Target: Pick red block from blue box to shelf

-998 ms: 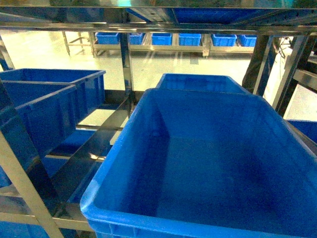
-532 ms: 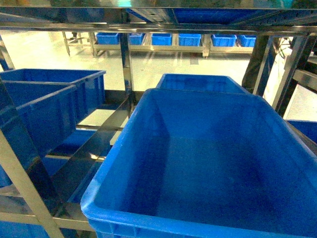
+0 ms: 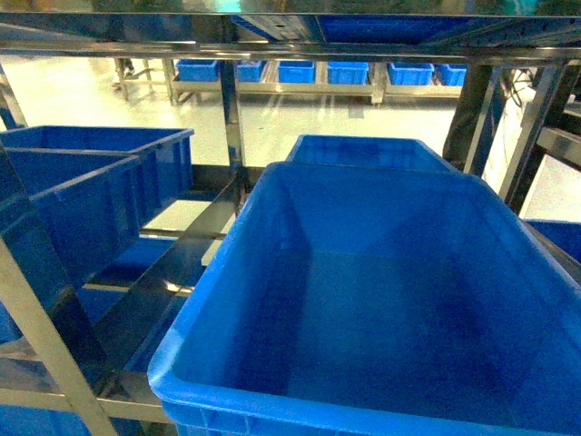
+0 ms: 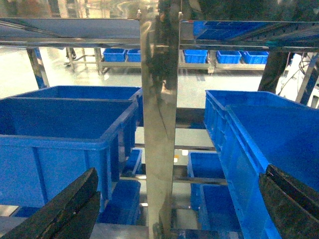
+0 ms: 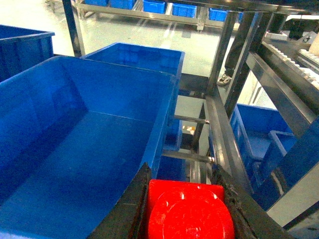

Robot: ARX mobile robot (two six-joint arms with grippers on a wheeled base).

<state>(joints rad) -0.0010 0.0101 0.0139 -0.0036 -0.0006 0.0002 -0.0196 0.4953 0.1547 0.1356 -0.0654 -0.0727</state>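
You had the shiny stainless-steel rack, the shelf, filling every view, its square posts and flat tiers loaded with crates. Largest on it was the deep royal-blue plastic crate at the front edge of the tier, open and bare inside in the head view, with a second blue crate right behind it and another blue crate across the post toward the left edge. The blue box the task names did show in every view.

Your left gripper hung wide apart facing the mirror-like steel post, its dark fingers at the two bottom corners of that view and nothing between them; it looked parked out of the way.

Your right gripper was clamped on the small red plastic toy brick, one dark finger tight on each side, held over the right rim of the big crate, near the steel rail. I judge the pick done and the block carried high so it cleared the crate walls before set-down.
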